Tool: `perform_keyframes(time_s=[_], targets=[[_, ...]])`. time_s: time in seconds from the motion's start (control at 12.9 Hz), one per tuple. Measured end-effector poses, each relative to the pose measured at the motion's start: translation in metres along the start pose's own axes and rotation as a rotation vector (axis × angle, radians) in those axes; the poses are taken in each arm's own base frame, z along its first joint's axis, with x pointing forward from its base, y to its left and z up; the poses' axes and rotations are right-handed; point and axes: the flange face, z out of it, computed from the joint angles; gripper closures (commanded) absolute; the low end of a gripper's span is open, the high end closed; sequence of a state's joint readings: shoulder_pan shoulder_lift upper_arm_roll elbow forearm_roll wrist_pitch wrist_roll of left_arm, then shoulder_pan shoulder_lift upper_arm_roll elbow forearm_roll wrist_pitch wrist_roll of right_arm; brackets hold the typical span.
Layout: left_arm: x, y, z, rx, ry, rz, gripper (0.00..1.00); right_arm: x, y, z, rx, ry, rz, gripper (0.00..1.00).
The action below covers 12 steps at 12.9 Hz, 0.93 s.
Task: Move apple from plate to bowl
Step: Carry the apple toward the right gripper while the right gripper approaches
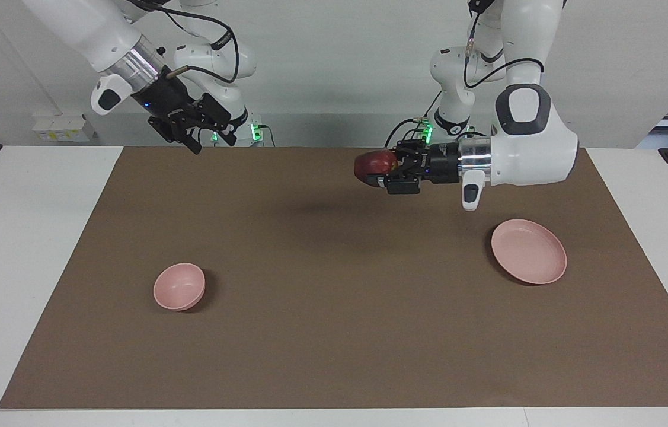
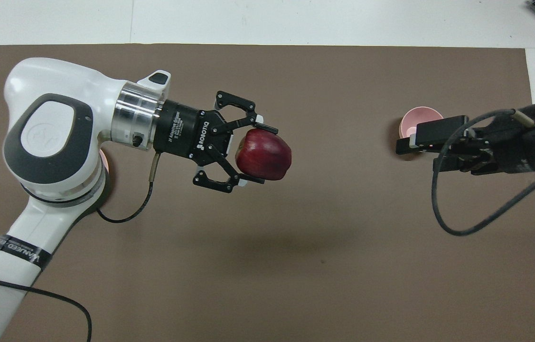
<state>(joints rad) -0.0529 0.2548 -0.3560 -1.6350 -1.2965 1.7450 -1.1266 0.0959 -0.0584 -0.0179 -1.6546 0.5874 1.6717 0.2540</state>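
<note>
Aloft, the left hand (image 1: 376,172) clamps the apple (image 1: 373,166); the right hand (image 1: 210,140) hangs open, holding nothing.

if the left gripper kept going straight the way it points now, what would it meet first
Likely the right gripper. The left gripper, shut on the apple, points level across the mat toward the right arm's end, well above the bowl. Heights are hard to compare.

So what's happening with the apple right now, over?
Left hand shut on apple, up over mid-table. Right hand open, over the robots' table edge. Plate bare, bowl waiting. Nothing between.
</note>
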Motion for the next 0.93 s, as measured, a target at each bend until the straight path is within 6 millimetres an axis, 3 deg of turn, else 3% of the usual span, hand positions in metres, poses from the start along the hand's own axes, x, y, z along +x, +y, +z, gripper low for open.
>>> perform_keyframes(time_s=[0.15,0.39,0.93], targets=[[-0.012,-0.001,0.031,-0.007,-0.054,-0.009,1.0,-0.014,-0.011,0.011,0.084,-0.014,-0.007,0.0],[-0.019,-0.007,0.066,-0.004,-0.155,-0.049,1.0,-0.026,-0.011,0.018,0.222,-0.025,-0.029,0.0],[-0.016,-0.011,0.085,-0.048,-0.305,-0.138,1.0,-0.049,-0.004,0.014,0.443,0.029,0.029,0.0]])
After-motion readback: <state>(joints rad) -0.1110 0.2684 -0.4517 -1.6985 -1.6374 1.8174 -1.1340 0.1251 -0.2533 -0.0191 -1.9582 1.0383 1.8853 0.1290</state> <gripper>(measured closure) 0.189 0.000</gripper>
